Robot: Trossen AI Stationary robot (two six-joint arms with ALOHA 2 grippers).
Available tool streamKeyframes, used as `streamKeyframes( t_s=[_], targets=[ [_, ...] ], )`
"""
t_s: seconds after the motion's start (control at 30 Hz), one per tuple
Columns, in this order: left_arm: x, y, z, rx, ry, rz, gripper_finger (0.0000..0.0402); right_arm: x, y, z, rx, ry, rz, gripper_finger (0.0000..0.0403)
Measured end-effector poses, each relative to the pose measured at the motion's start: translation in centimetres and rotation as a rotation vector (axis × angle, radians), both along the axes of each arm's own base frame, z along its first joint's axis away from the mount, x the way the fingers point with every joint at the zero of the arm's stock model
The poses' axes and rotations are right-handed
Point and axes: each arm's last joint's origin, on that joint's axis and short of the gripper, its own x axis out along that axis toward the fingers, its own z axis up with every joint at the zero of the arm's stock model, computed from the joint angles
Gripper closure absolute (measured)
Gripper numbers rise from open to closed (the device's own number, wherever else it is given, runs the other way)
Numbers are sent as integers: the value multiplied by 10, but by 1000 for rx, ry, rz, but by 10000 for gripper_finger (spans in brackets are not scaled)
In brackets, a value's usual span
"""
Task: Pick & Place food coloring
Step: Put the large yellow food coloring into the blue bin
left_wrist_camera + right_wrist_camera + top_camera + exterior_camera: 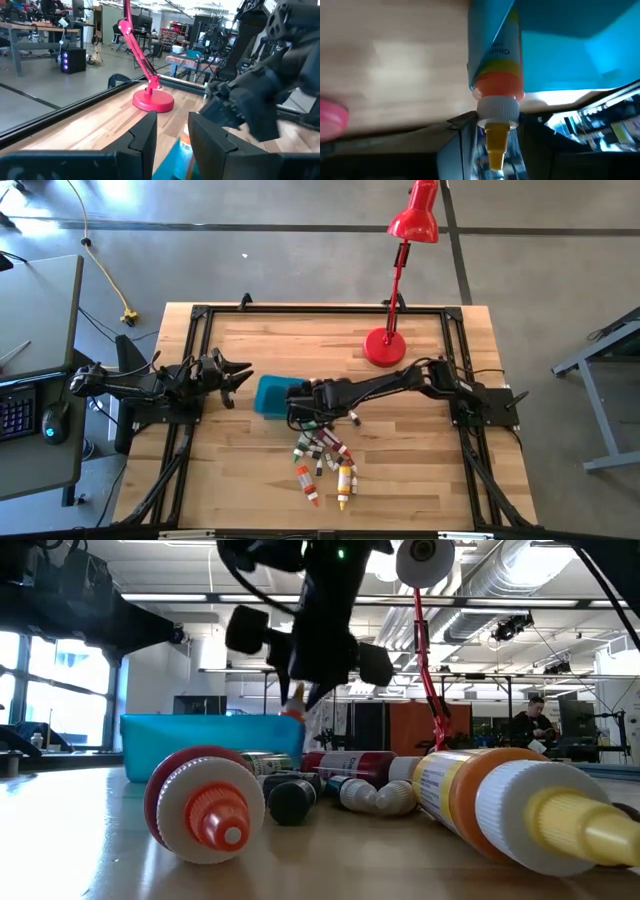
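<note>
near: most food coloring bottles [325,460] lie loose on the table [420,470], i judge plenty left | mid: my right gripper [297,398] clamps an orange bottle [496,85] at the blue tub [270,395] | far: left gripper [238,378] waits, parted, empty

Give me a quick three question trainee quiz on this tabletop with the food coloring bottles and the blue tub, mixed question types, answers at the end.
1. True or false: the right gripper holds an orange bottle with a yellow tip.
2. Which stands on the table's far side: A) red desk lamp B) kettle C) toolbox?
3. Fill in: the loose bottles lie on the wood, nearer the table's front edge than the blue ____.

Key: 1 true; 2 A; 3 tub.
</note>
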Motion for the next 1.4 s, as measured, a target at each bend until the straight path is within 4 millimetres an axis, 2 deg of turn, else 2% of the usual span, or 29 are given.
streamKeyframes(
  t_s=[0.2,0.63,0.9,1.13,1.23,1.4],
  targets=[
    [0,0,0,3,1,0,294,-2,-3,-17,-129,-18,-15,284],
    [0,0,0,3,1,1,294,3,1,-10,-53,-35,18,253],
    [0,0,0,3,1,2,294,6,-1,-5,-183,-106,-42,253],
    [0,0,0,3,0,5,294,6,-2,-3,-225,-133,-74,254],
    [0,0,0,3,0,5,294,4,-2,1,-258,-204,-136,253],
    [0,0,0,2,-4,4,294,-7,4,40,-191,-432,-250,257]
  ],
)
